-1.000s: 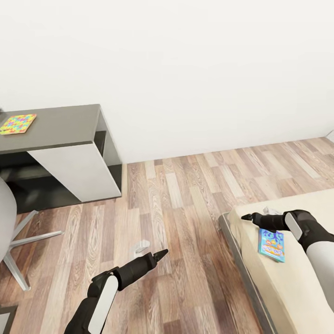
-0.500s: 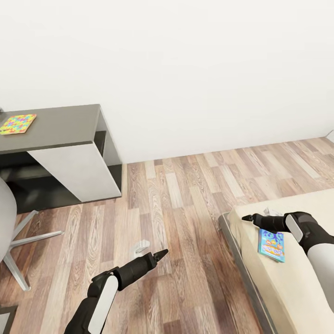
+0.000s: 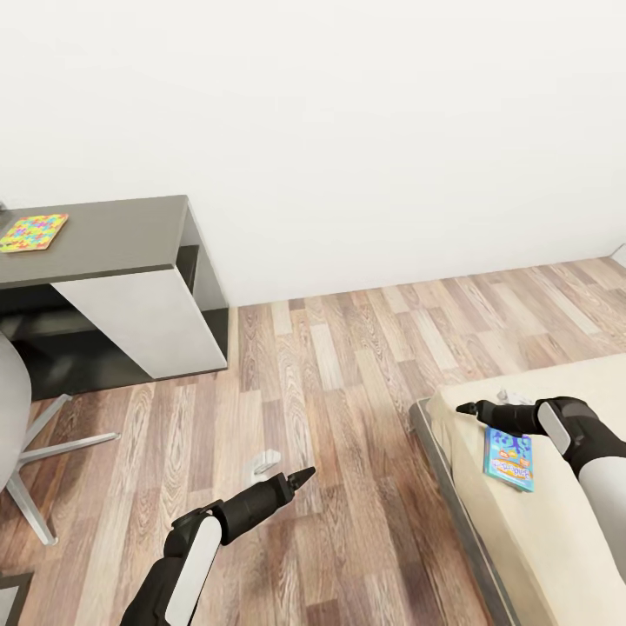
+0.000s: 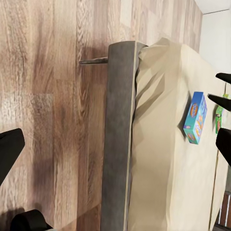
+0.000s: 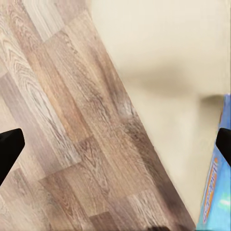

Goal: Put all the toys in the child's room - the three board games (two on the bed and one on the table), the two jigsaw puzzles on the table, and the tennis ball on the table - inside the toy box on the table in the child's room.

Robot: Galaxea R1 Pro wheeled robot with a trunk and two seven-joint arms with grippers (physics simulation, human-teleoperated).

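The bed point(image 3: 556, 522) carries a blue board game point(image 3: 509, 459) near its corner, just beside the right gripper point(image 3: 467, 407) with fingers spread, the left gripper point(image 3: 300, 476) likewise spread hangs over the floor point(image 3: 348, 365), and a jigsaw puzzle point(image 3: 33, 232) lies on the tabletop point(image 3: 113, 235).

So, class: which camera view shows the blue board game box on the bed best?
The left wrist view: the blue board game box lies whole on the bed, beside the right arm. The head view shows it smaller. The right wrist view catches a cropped edge.
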